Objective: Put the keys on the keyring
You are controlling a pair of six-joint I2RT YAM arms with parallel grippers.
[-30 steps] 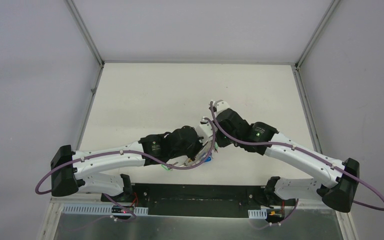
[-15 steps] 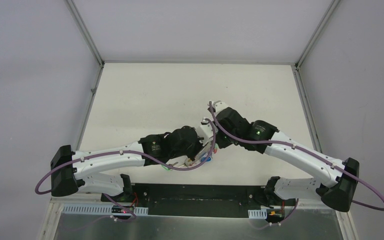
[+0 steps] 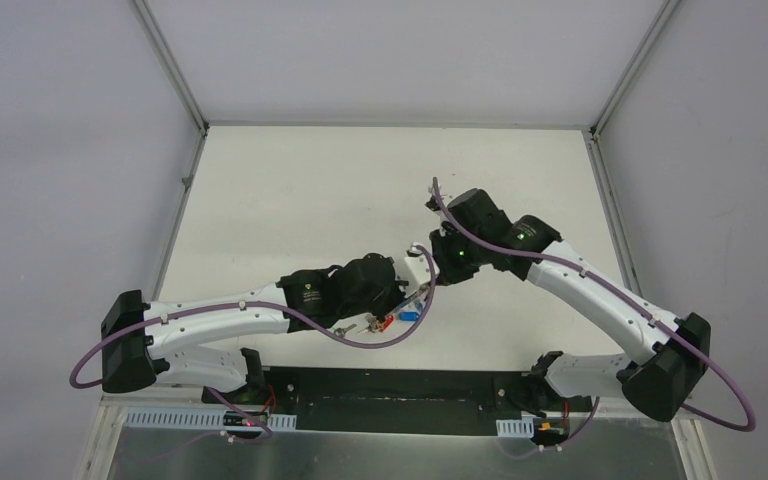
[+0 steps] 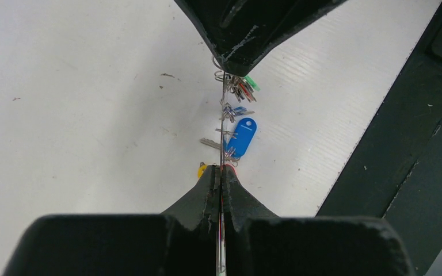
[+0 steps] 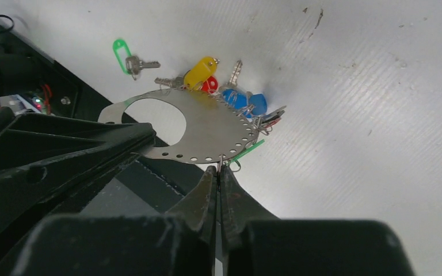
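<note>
One keyring (image 5: pixel 213 127), a flat grey metal plate with a large round opening and a row of small holes along its rim, hangs above the table (image 5: pixel 380 115) between two robot arms, near the middle of the table's near edge. The left gripper (image 4: pixel 221 175) has its jaws clamped on one side of the plate, which that arm's own camera sees edge-on as a thin line. The right gripper (image 5: pixel 218 171) meets the opposite rim with its jaws pressed together on the metal, and a small wire ring sits right at its tips.

Tagged keys crowd one stretch of the rim. The blue-tagged key (image 5: pixel 248 103) hangs there beside a yellow tag (image 5: pixel 200 72) and a red tag (image 5: pixel 210 85), and a second green tag (image 5: pixel 246 152) juts out just beside the right fingertips. Whether the hanging tags touch the table cannot be told.

The green-tagged key (image 5: pixel 128 57) lies loose and flat on the table to the left of the keyring, apart from it and close to the near edge.

A black strip (image 4: pixel 403 144) borders the table's near edge, just beside the hanging keys, so room is tight on that side. The left arm closes in from the left and the right arm from the right. Toward the far edge and both far corners the white surface stretches wide, marked only by a few small scuffs.
</note>
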